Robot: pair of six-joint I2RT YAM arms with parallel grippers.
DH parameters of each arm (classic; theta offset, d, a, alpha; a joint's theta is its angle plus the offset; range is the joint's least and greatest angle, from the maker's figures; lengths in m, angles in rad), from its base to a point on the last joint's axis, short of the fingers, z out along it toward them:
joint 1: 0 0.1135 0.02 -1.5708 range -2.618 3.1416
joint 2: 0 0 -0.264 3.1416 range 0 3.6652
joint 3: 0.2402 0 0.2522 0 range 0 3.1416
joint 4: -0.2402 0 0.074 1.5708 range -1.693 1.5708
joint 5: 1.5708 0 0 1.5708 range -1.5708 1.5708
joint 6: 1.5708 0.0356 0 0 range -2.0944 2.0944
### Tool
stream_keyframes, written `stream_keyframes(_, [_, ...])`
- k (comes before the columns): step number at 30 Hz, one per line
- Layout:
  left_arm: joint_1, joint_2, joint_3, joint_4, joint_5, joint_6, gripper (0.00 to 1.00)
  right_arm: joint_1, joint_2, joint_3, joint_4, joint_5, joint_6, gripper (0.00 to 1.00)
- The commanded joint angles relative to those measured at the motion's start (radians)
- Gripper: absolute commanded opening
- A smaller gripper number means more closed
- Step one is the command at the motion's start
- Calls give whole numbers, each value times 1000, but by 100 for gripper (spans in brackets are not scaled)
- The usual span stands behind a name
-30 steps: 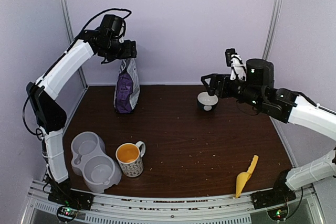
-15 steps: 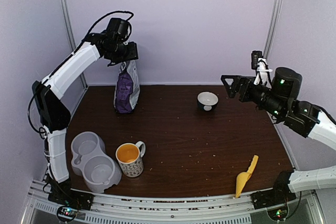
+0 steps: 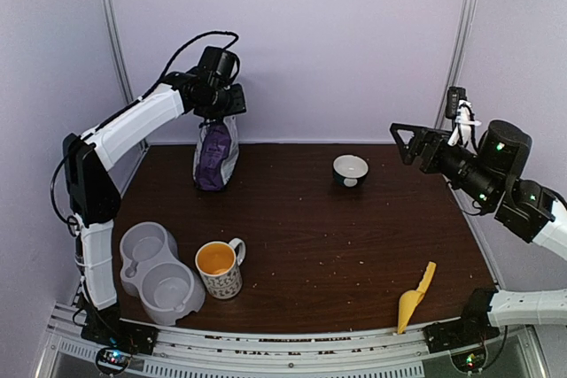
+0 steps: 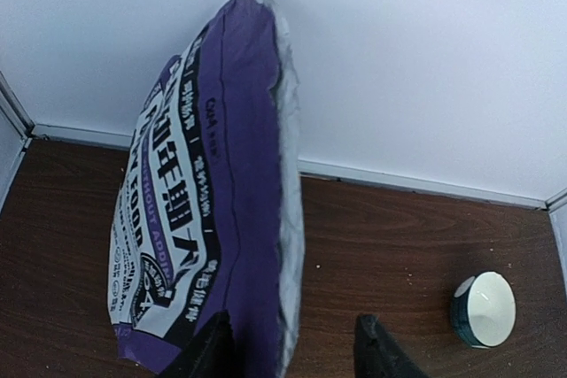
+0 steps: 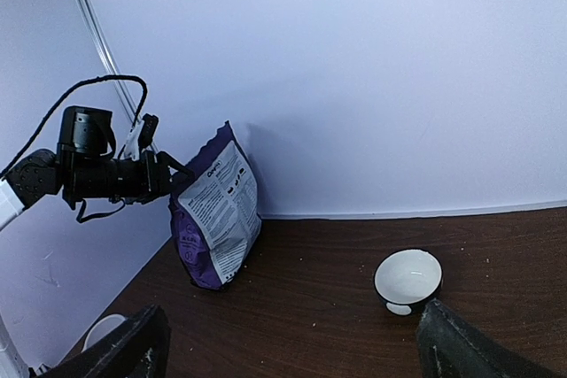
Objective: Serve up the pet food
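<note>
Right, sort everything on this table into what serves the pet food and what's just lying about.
For the job: purple pet food bag; grey double pet bowl, likely the destination.
Lying about, untouched: yellow scoop; orange-lined patterned mug; small black-and-white bowl.

Unreadable print on purple bag
</note>
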Motion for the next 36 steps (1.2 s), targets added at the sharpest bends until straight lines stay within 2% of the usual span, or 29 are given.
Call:
stream_keyframes(1, [-9,-47,-84,140,-105,-27,40,-4,-26,-18,-8,30,9,98])
stream_keyframes(5, [-10,-48,-101,150,-133,-12,24,-5,-50,-24,-13,39,12,99])
stream_keyframes(9, [-9,-45,-95,152,-124,3,0,-5,-66,-32,-2,49,12,99])
stream_keyframes(15, [-17,-59,-102,168,-57,75,0,-5,-29,-22,-8,47,11,99])
stream_keyframes(21, [-109,-108,-134,260,6,320,0,-5,10,-19,-12,32,26,99])
stream_keyframes(28, [-203,-204,-256,334,181,470,0,-5,72,6,-27,23,32,99])
stream_keyframes(36, [-245,-339,-450,396,278,435,0,-5,153,53,-63,5,39,99])
